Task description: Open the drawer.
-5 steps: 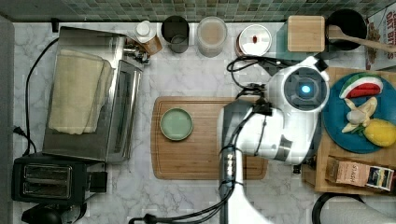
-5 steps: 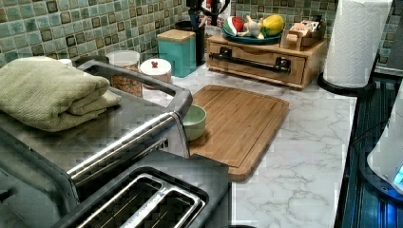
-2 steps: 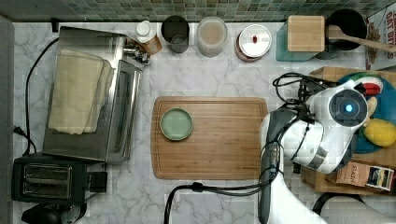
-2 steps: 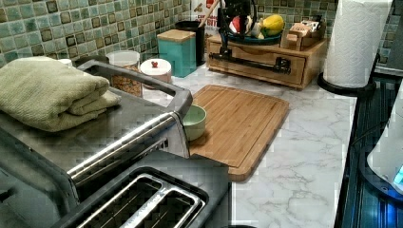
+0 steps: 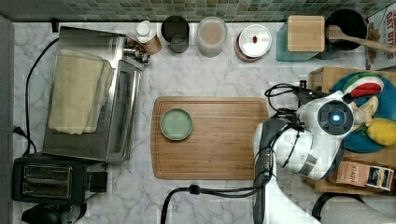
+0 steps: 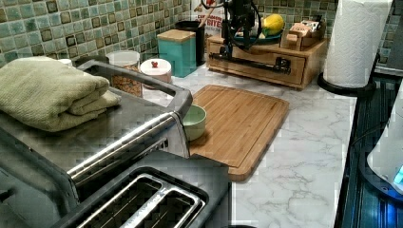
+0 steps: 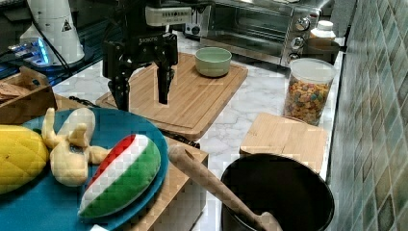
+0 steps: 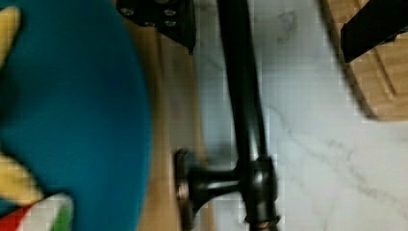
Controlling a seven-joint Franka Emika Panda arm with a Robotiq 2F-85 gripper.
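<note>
The drawer (image 6: 266, 72) is the front of a light-wood box at the back of the counter in the left view, and it sits flush and closed. Its long black bar handle (image 6: 252, 63) runs across the front. In the wrist view the handle (image 8: 243, 96) and one post (image 8: 211, 180) lie between my two fingers (image 8: 163, 14), which stand wide apart and do not touch it. My gripper (image 7: 142, 91) is open, hanging just in front of the box near the handle's left end in the left view (image 6: 233, 47). In the top view my arm (image 5: 327, 121) covers the drawer.
A blue plate (image 5: 359, 142) of toy fruit and a tea box (image 5: 366, 175) sit on top of the wooden box. The bamboo cutting board (image 5: 210, 154) with a green bowl (image 5: 176, 124) lies beside it. A paper towel roll (image 6: 356, 42) stands at the left view's right.
My arm has swung from above the cutting board to the top view's right, over the wooden box. The gripper has come down in front of the drawer, astride the handle.
</note>
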